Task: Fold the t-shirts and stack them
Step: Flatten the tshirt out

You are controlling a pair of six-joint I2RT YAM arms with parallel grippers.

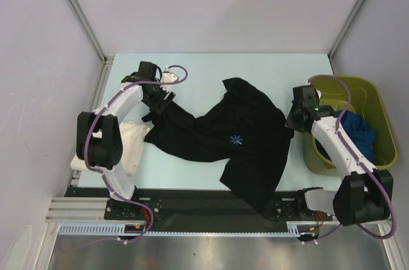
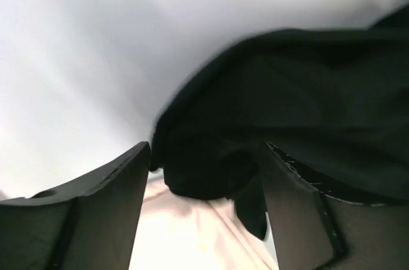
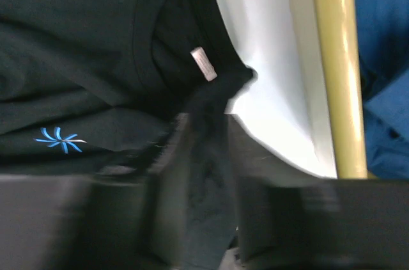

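Observation:
The black t-shirt (image 1: 236, 132) lies crumpled across the middle of the table, with a small blue star print (image 1: 236, 140). My left gripper (image 1: 160, 100) is open at the shirt's left end. In the left wrist view its jaws (image 2: 208, 161) stand wide apart around the black cloth's edge (image 2: 211, 174), with cream cloth (image 2: 192, 231) beneath. My right gripper (image 1: 295, 119) is slightly open at the black shirt's right edge near the collar (image 3: 208, 155), by the neck label (image 3: 203, 64). The cream t-shirt (image 1: 131, 139) lies folded under my left arm. The blue t-shirt (image 1: 359, 132) lies in the bin.
An olive-green plastic bin (image 1: 377, 100) stands at the right edge of the table, just beside my right arm; its rim shows in the right wrist view (image 3: 335, 59). Grey walls close the table at the back and sides. The shirt's sleeve hangs over the near edge (image 1: 262, 199).

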